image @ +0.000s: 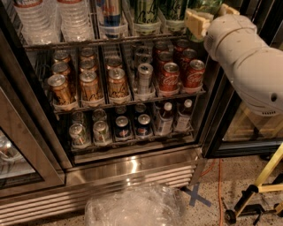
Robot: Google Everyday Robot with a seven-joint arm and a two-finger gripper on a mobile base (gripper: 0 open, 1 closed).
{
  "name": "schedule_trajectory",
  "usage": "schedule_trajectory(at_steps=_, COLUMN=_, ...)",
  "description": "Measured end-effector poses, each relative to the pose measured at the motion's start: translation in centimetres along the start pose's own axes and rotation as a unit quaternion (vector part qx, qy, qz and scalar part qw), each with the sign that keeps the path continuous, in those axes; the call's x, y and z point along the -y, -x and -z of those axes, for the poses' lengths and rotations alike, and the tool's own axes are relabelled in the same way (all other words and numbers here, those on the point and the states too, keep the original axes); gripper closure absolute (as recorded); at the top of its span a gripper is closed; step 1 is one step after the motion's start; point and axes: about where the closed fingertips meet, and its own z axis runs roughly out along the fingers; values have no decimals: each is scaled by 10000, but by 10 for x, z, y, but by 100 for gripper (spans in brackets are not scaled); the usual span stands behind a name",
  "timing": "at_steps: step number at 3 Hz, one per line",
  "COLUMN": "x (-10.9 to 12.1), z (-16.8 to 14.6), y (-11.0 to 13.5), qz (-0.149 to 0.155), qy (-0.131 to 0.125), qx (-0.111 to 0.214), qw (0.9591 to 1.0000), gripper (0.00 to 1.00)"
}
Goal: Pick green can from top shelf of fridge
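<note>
The white arm's cream gripper (208, 17) sits at the right end of the grey wire top shelf (88, 43) of the steel-based glass-door fridge (132, 167), against the slim light-green can (204, 5); open or closed, I cannot tell

Fridge (132, 170). Top shelf (79, 43), left to right: water bottles (44, 17), blue-and-silver can (110, 11), green cans (146, 11). Gripper (204, 20): upper right, at the rightmost green can (202, 5). Shelf below: brown cans (88, 86), silver can (144, 75), red cans (170, 77). Floor: crumpled clear plastic (132, 207).
</note>
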Motion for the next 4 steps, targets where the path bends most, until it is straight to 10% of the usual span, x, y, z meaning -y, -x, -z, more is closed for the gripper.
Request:
schedule_trajectory(at_steps=2, x=-28, z=51, y=-35, qz=33, qy=769, qx=-607, qw=9952, gripper=100)
schedule_trajectory(at_steps=4, x=-46, z=61, y=-36, qz=-168, qy=997, qx=-689, qw=9925, gripper=100)
